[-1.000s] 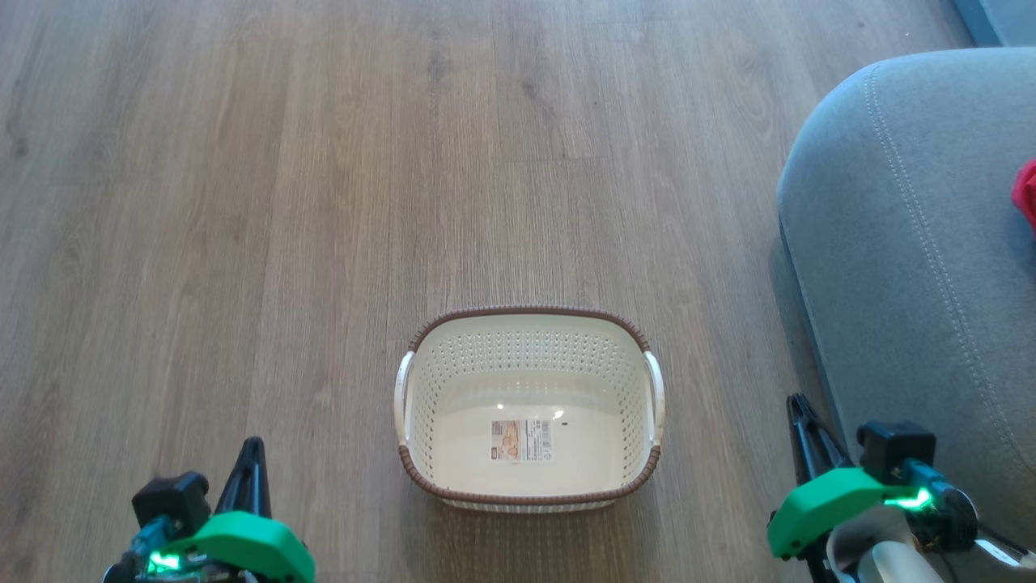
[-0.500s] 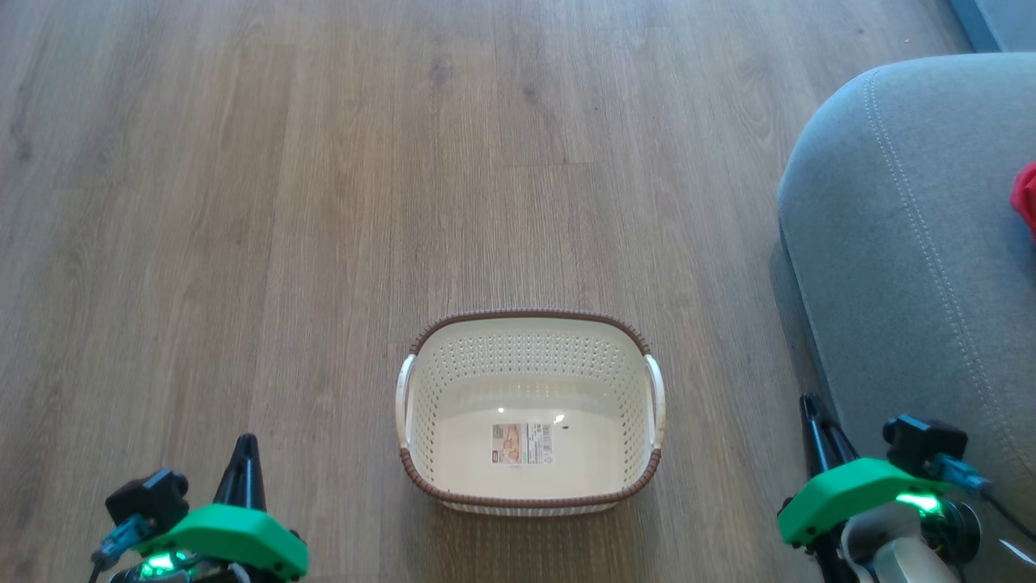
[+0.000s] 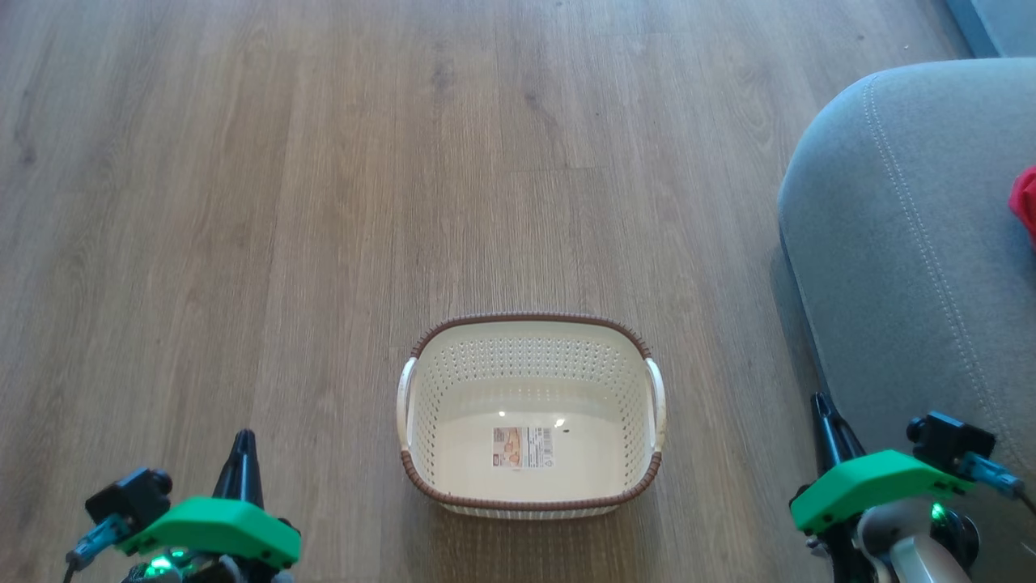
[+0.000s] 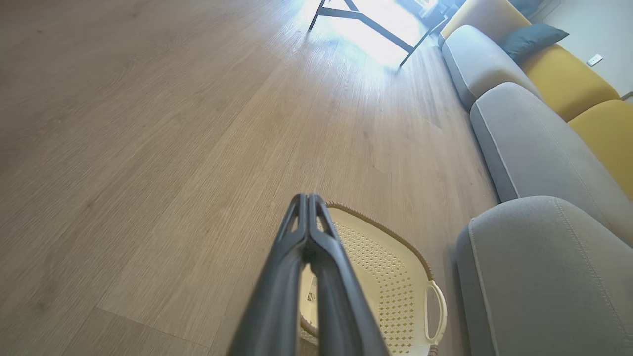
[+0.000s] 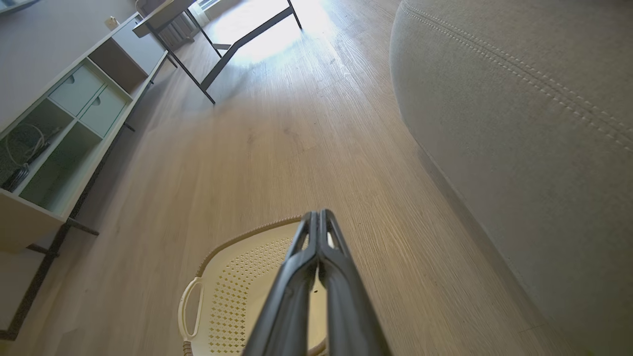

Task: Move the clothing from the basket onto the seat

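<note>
1. Head view: your left tool (image 3: 242,441) and right tool (image 3: 822,403), both closed, have shifted outward; basket (image 3: 530,317) empty, bottom centre; clothing (image 3: 1026,198) on seat (image 3: 906,243), right edge.
2. Left wrist: wood floor (image 4: 148,123), yellow backrests (image 4: 568,79) upper right.
3. Right wrist: shelving (image 5: 64,123) upper left.

The wood-plank floor (image 3: 243,202) carries a cream basket (image 3: 526,360), upright, near a grey seat (image 3: 890,243); a red garment (image 3: 1026,198) lies on that seat.
</note>
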Available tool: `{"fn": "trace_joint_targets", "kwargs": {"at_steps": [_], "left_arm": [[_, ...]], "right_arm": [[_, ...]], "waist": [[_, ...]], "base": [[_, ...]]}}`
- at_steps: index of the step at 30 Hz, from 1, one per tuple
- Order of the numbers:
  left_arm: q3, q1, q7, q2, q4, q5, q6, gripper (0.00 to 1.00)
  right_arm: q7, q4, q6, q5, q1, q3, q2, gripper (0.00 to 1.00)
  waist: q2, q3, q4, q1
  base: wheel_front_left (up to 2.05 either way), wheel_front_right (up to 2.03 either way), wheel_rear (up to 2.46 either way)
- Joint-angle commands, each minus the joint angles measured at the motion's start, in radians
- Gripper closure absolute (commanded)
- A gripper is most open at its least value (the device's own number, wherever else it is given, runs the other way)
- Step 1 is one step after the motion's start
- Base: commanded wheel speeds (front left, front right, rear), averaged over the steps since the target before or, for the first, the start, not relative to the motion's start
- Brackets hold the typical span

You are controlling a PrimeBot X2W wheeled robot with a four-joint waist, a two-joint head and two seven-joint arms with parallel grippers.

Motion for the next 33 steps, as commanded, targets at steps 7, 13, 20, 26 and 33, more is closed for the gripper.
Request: {"fn": "trace_joint_targets", "kwargs": {"at_steps": [7, 13, 20, 26, 33], "left_arm": [[0.028, -0.057, 0.024, 0.003, -0.046, -0.102, -0.010, 1.00], [0.033, -0.061, 0.042, 0.004, -0.054, -0.169, -0.013, 1.00], [0.038, -0.066, 0.060, 0.004, -0.062, -0.237, -0.017, 1.00], [0.043, -0.070, 0.077, 0.004, -0.069, -0.305, -0.021, 1.00], [0.050, -0.075, 0.098, 0.004, -0.078, -0.384, -0.025, 1.00]], "right_arm": [[0.024, -0.044, 0.002, 0.100, -0.039, -0.019, 0.000, 1.00], [0.040, -0.050, 0.003, 0.166, -0.039, -0.030, 0.002, 1.00], [0.057, -0.057, 0.003, 0.232, -0.040, -0.041, 0.003, 1.00], [0.074, -0.063, 0.003, 0.298, -0.041, -0.053, 0.005, 1.00], [0.095, -0.070, 0.004, 0.374, -0.042, -0.067, 0.008, 1.00]], "waist": [[-0.0001, -0.005, 0.001, 0.0000], [-0.0001, -0.008, 0.002, 0.0000], [-0.0001, -0.011, 0.003, 0.0000], [-0.0001, -0.015, 0.003, 0.0000], [-0.0001, -0.019, 0.004, 0.0000]], "base": [[0.00, 0.00, 0.00], [0.00, 0.00, 0.00], [0.00, 0.00, 0.00], [0.00, 0.00, 0.00], [0.00, 0.00, 0.00]]}}
